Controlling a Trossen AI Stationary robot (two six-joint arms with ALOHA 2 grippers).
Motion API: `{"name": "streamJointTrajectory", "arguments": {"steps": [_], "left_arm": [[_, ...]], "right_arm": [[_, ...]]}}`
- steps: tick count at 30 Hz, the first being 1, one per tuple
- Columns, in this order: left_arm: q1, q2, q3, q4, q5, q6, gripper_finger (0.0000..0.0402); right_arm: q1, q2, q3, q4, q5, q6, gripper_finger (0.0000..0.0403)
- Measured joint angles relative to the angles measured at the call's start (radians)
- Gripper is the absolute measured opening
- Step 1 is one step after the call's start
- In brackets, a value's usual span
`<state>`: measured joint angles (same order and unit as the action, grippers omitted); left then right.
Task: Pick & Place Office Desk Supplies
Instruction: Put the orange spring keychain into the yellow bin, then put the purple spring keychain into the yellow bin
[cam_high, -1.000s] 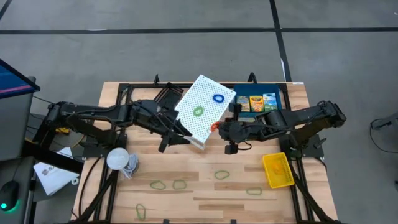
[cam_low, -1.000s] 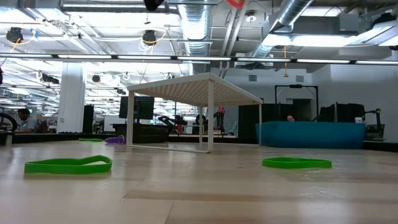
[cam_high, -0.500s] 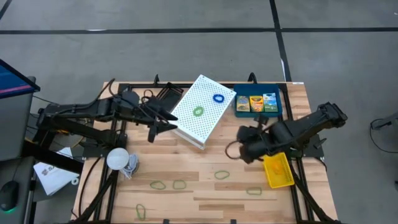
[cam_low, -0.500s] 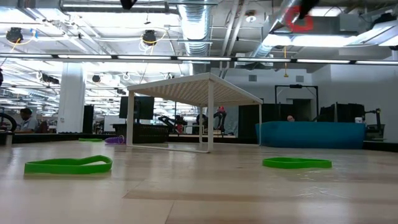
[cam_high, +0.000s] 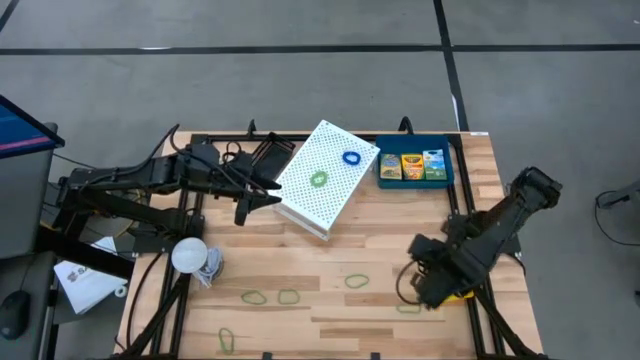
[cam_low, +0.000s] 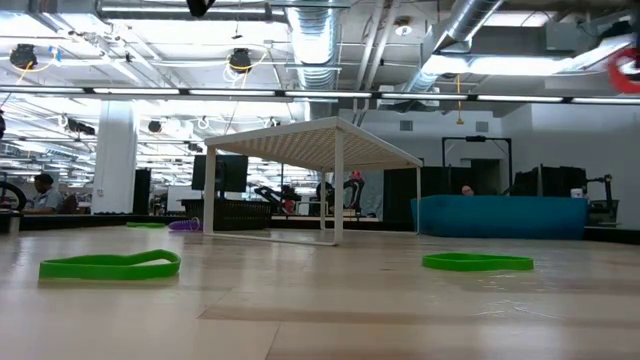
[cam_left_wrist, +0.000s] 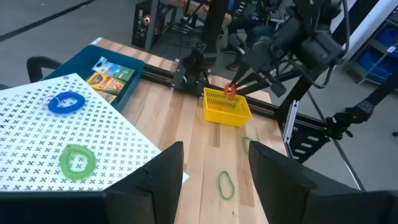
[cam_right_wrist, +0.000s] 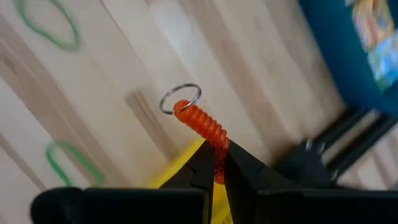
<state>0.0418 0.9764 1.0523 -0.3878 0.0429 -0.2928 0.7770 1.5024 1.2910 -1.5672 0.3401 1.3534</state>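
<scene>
The right gripper (cam_right_wrist: 214, 163) has swung from the white perforated riser (cam_high: 322, 178) to the yellow mesh tray (cam_left_wrist: 227, 106) near the table's right edge, pinching an orange coiled cord with a metal ring (cam_right_wrist: 198, 118). The left gripper (cam_left_wrist: 214, 165) hangs open beside the riser. Three crayon packs (cam_high: 411, 165) fill the blue tray (cam_high: 447, 165).

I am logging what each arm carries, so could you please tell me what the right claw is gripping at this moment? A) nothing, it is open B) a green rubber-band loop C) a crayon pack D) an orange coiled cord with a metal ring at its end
D: the right wrist view shows the right claw shut on the orange coiled cord, whose ring sticks out beyond the fingertips, above the yellow tray.
</scene>
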Motion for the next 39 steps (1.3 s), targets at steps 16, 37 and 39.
{"name": "streamJointTrajectory", "arguments": {"steps": [16,37,39], "left_arm": [[0.000,0.000,0.000,0.000,-0.014,-0.005,0.0176],[0.000,0.000,0.000,0.000,-0.036,-0.023,0.0176],[0.000,0.000,0.000,0.000,-0.036,-0.023,0.0176]], "right_arm": [[0.302,0.001,-0.221,0.171,-0.107,0.409,0.0020],[0.367,0.001,-0.233,0.107,-0.127,0.455,0.0065],[0.367,0.001,-0.233,0.091,-0.127,0.455,0.0072]]}}
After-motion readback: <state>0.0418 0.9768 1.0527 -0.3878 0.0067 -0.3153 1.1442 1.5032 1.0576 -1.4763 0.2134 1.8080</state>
